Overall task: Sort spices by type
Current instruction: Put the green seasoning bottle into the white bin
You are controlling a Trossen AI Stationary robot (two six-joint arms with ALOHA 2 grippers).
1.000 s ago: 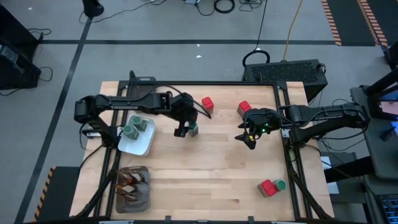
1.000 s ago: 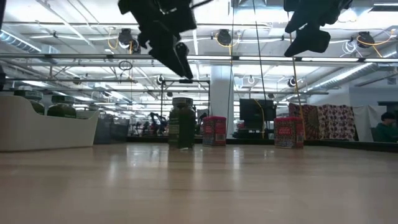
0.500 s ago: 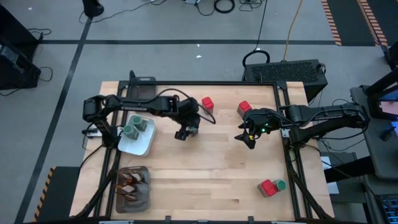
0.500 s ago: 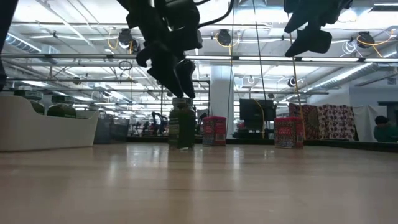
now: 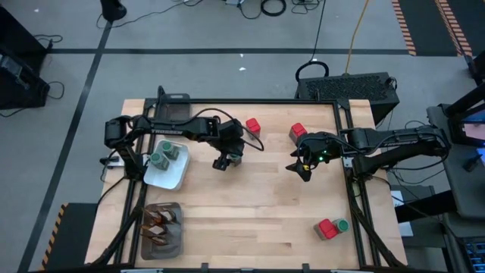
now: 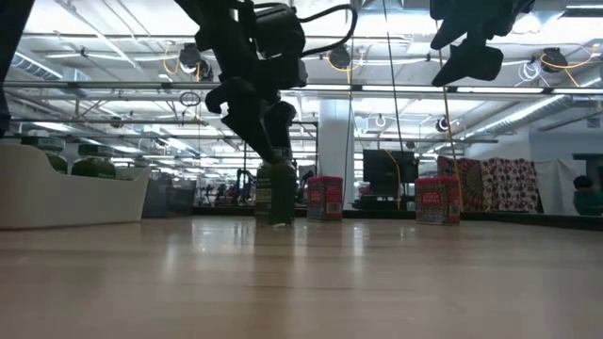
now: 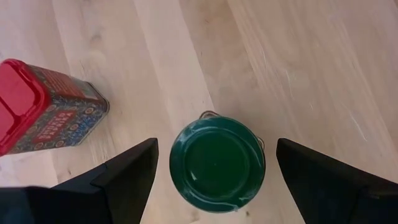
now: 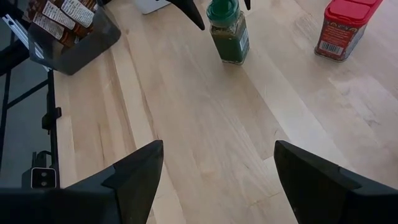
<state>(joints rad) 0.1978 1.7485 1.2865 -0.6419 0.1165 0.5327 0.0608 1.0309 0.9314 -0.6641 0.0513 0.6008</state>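
The green-lidded jar (image 7: 217, 164) stands upright, long axis vertical, mid-counter between the spread fingers of the left claw (image 5: 225, 160), untouched. A red box (image 5: 252, 127) stands just beyond. The right claw (image 5: 301, 167) hangs spread over bare wooden counter (image 5: 258, 205), well apart from the edges.

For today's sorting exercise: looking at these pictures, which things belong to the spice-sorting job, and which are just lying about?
Part of the job:
- green-lidded jar between the open left hand
- jars in the white dish
- red boxes
- sachets in the mesh tray

Just lying about:
- floor cables
- black case beyond the table
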